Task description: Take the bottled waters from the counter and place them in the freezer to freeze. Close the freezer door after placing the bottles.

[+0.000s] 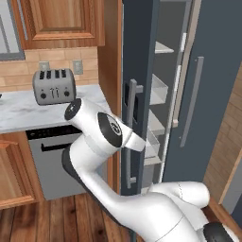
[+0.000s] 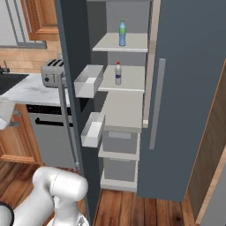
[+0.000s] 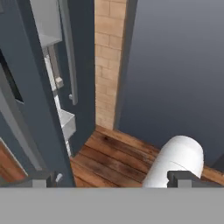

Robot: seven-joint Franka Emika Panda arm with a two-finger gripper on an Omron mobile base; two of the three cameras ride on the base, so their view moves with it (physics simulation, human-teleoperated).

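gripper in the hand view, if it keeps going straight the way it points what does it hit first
Most likely the wooden floor at the foot of the freezer door; nothing shows between the open gripper and the planks, though depth is unclear.

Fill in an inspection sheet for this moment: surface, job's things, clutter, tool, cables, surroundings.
Surface: marble counter, no bottles seen on it.
Job's things: green-capped bottle upright on the top shelf of the freezer; red-capped bottle upright on the shelf below. Freezer door stands open, white bins on its inner face.
Clutter: toaster on the counter.
Tool: tool open, holding nothing, pointed at the wood floor beside the door.
Cables: nothing seen.
Surroundings: dishwasher under the counter, wooden cabinets above, brick backsplash.
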